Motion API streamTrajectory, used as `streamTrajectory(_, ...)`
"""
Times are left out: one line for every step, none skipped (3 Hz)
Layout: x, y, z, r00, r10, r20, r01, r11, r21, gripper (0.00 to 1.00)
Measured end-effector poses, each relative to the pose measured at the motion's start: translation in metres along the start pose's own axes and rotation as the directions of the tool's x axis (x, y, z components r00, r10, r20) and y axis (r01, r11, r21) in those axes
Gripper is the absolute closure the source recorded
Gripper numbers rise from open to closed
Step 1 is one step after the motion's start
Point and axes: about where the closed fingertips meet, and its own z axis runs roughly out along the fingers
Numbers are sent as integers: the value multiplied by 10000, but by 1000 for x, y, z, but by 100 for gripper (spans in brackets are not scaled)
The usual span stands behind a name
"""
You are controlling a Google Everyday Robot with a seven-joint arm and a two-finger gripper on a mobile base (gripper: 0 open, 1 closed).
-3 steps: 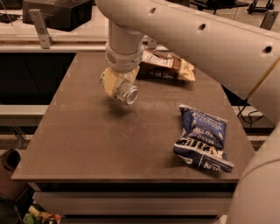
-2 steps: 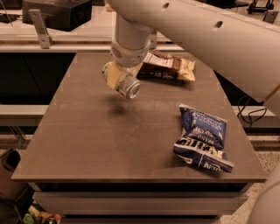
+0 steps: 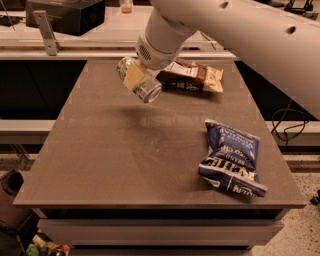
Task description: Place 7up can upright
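My gripper [image 3: 134,77] hangs over the back left-centre of the brown table [image 3: 100,165], at the end of the big white arm that comes in from the upper right. It is shut on the 7up can [image 3: 146,90], a small silver can that lies tilted in the cream fingers, its round end facing down and to the right. The can is held well above the tabletop and touches nothing else. Its label is mostly hidden by the fingers.
A brown-and-cream snack bag [image 3: 192,76] lies at the back of the table just right of the gripper. A blue chip bag [image 3: 231,157] lies at the front right. A dark box [image 3: 65,15] stands on the counter behind.
The gripper has risen and moved toward the back of the table with the can still held tilted in it. The bags have not moved.
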Motion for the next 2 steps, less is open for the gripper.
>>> streamTrajectory(-6,-2,0,9958,32,918,-7,9996,-277,100)
streamTrajectory(-4,4,3,9807,262,1935,-134,9977,-668,100)
